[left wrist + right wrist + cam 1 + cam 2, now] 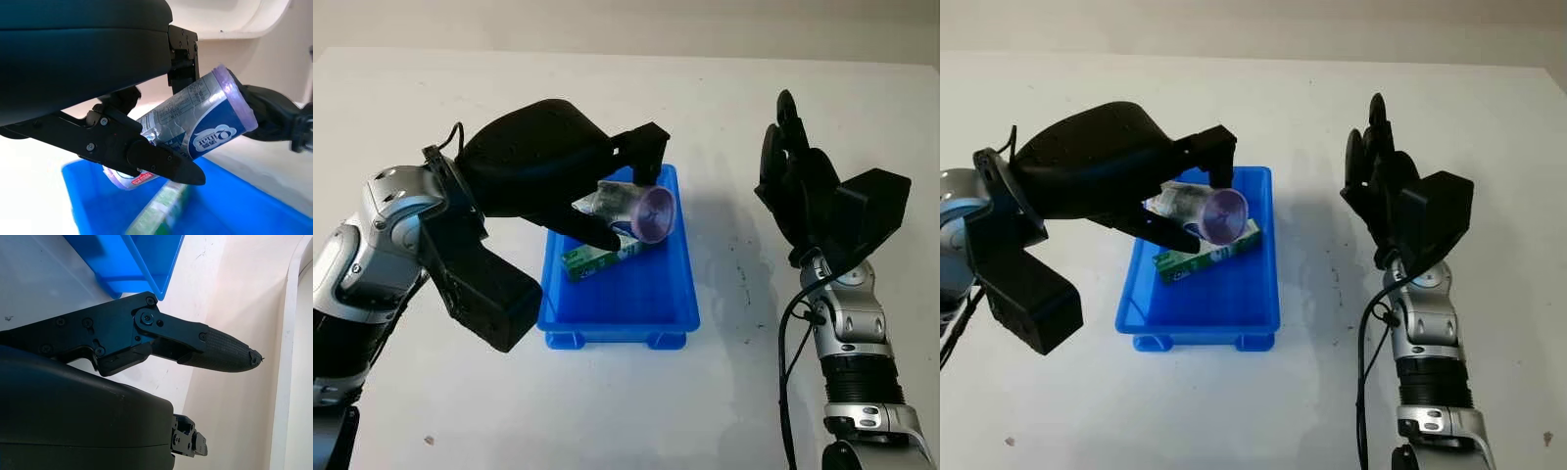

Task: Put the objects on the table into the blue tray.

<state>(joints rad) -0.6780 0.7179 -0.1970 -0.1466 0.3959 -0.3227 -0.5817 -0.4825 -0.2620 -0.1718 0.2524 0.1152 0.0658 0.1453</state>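
Observation:
A blue tray (pixel 668 309) stands in the middle of the white table. Inside it lies a green and white box (pixel 597 258). My left hand (pixel 617 201) hovers over the tray, shut on a silver and blue cylindrical packet (pixel 646 210) with a purple end; the packet (pixel 205 125) is pinched between the black fingers (pixel 161 164), above the tray's floor. My right hand (pixel 798 181) is open, raised upright to the right of the tray, holding nothing.
The tray's corner (pixel 146 271) shows in the right wrist view behind the hand's finger (pixel 215 350). Bare white table (pixel 734 98) surrounds the tray on all sides.

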